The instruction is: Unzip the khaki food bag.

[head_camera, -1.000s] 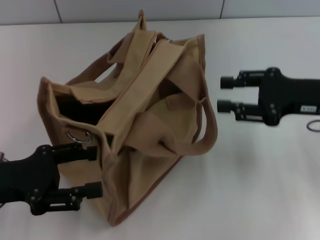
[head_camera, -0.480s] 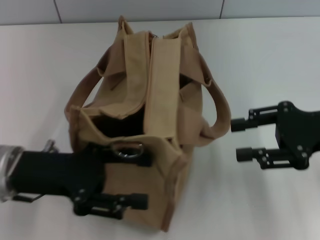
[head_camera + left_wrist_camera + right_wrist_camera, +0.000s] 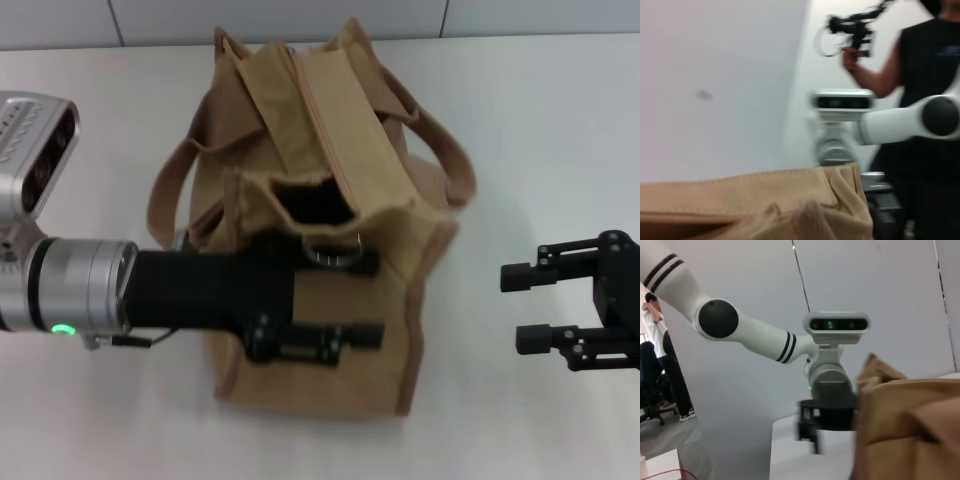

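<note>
One boxy tan canvas food bag (image 3: 330,230) with darker brown trim is standing on the white table (image 3: 540,130), slightly left of the middle in the head view. Its top is gaping partly: a dark opening (image 3: 315,203) is showing at the near end, while the long flap is lying along the rest of the top. Two webbing handles are showing, one (image 3: 172,190) drooping toward the robot's left and the other (image 3: 450,155) toward its right. One metal ring (image 3: 333,250) is hanging on the near end panel, just below the opening.

Two black grippers are in the scene. The left gripper (image 3: 365,298) is reaching across the bag's near end, its two fingers apart; the upper finger (image 3: 345,264) is lying right at the ring and the lower finger (image 3: 350,335) is lying against the tan panel. Whether they are pinching the fabric cannot be told. The right gripper (image 3: 512,308) is hovering beside the bag's right side, apart from it, with both fingers spread and nothing between them.

One person in dark clothes (image 3: 920,100) is standing in the background of the left wrist view.
</note>
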Controlling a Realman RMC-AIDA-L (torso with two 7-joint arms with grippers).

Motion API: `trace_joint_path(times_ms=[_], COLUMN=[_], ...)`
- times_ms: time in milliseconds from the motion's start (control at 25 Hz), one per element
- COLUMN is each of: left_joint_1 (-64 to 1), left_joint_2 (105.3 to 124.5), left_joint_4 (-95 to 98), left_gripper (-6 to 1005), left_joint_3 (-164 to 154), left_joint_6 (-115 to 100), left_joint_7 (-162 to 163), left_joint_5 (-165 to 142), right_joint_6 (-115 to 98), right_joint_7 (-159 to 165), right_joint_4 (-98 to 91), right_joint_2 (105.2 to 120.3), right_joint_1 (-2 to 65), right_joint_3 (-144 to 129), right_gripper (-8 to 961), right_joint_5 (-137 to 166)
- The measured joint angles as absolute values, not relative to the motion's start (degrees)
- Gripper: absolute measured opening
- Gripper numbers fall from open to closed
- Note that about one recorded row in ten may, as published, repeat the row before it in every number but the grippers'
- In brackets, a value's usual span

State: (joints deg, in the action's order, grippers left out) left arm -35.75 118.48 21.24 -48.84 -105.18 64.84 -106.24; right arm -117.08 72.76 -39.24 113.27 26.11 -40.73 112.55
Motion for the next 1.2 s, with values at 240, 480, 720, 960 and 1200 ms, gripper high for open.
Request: trace_joint_path(times_ms=[240,480,720,960,1200], left_joint_1=[-34.99,-34.07,-30.65,-27.86,-26.27], left_joint_2=[118.51,118.38,114.84,112.47,111.81], left_joint_4=[20.75,19.04,20.56,21.31,21.48], left_gripper=[754,755,754,754,755], left_joint_3=[-46.47,-46.52,-49.56,-49.90,-49.92], left_joint_6=[-97.68,-92.50,-105.05,-112.31,-113.91], left_joint_7=[64.52,63.92,64.63,64.45,64.12], left_joint_5=[-101.35,-95.43,-99.25,-100.98,-101.10], right_joint_6=[-117.46,-117.10,-117.14,-117.17,-115.21], right_joint_7=[72.75,72.93,73.03,73.05,76.23], right_joint_4=[-39.42,-39.47,-39.31,-39.04,-39.54], right_joint_2=[112.87,112.74,112.82,113.59,116.22], right_joint_1=[25.24,25.19,25.45,26.00,27.43], right_joint_3=[-39.98,-39.55,-39.54,-39.71,-39.75], right_gripper=[624,632,640,647,655], right_joint_5=[112.67,112.59,112.49,112.48,112.80])
